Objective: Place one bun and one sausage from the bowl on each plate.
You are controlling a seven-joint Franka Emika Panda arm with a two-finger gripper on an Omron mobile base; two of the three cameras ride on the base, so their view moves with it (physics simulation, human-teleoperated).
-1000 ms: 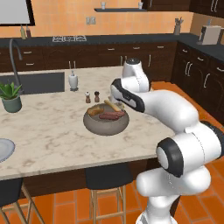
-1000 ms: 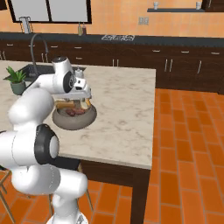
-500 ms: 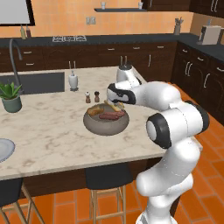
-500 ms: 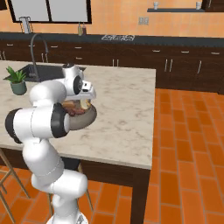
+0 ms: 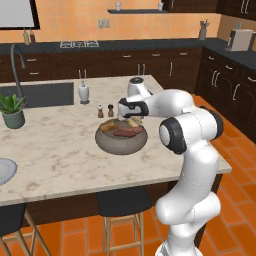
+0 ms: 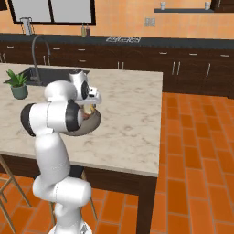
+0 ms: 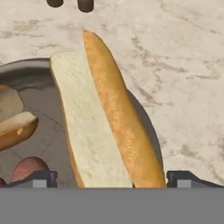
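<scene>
The wide grey-brown bowl [image 5: 121, 142] sits mid-counter and holds buns and dark red sausages [image 5: 127, 132]. In the hand view a long split bun [image 7: 107, 118] leans on the bowl's rim [image 7: 146, 120], with a second bun [image 7: 15, 129] and a sausage end [image 7: 27, 168] to its left. My gripper [image 7: 111, 180] is open just above the bun's near end, one fingertip [image 7: 43, 179] on either side of it, holding nothing. From the base the gripper [image 5: 131, 118] hangs over the bowl's back right part. A pale plate [image 5: 3, 171] pokes in at the left edge.
Two small shakers [image 5: 105, 110] stand just behind the bowl, and a white bottle [image 5: 83, 92] farther back. A potted plant [image 5: 12, 110] is at the left by the sink [image 5: 35, 94]. Stools stand under the counter's front edge.
The hand has come down and a little left onto the bowl's back right part, with the elbow folding in. The fingers have stayed wide apart.
</scene>
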